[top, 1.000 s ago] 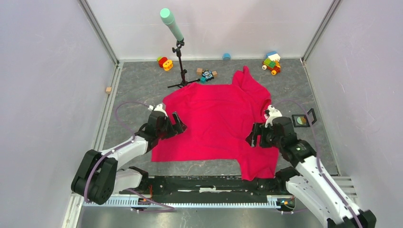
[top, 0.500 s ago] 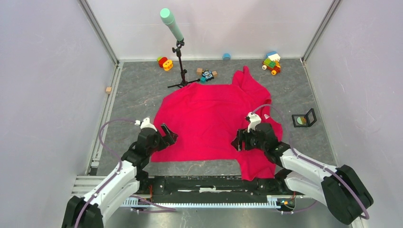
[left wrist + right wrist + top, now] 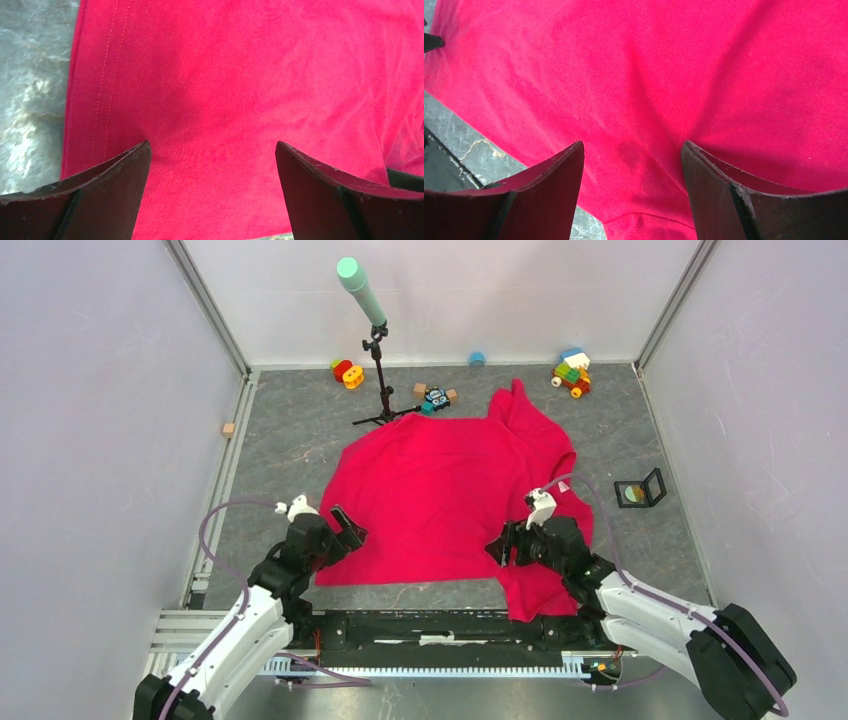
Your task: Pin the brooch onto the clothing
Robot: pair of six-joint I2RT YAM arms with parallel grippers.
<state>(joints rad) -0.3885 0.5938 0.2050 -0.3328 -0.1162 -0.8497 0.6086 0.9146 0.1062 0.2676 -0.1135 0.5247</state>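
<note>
Both spread and empty, left gripper [image 3: 212, 147] and right gripper [image 3: 631, 145] press on the red T-shirt [image 3: 450, 480]; fetching the brooch [image 3: 630, 494] at right looks next.

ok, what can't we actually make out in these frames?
- Brooch: seen in the top view only and too small; its face and pin are unreadable inside its black stand.
- Shirt: in the top view the right gripper and its arm cover the near right part.
- Contact: in the wrist views the left gripper and the right gripper have open jaws on the shirt; how hard they press, cannot tell.
</note>
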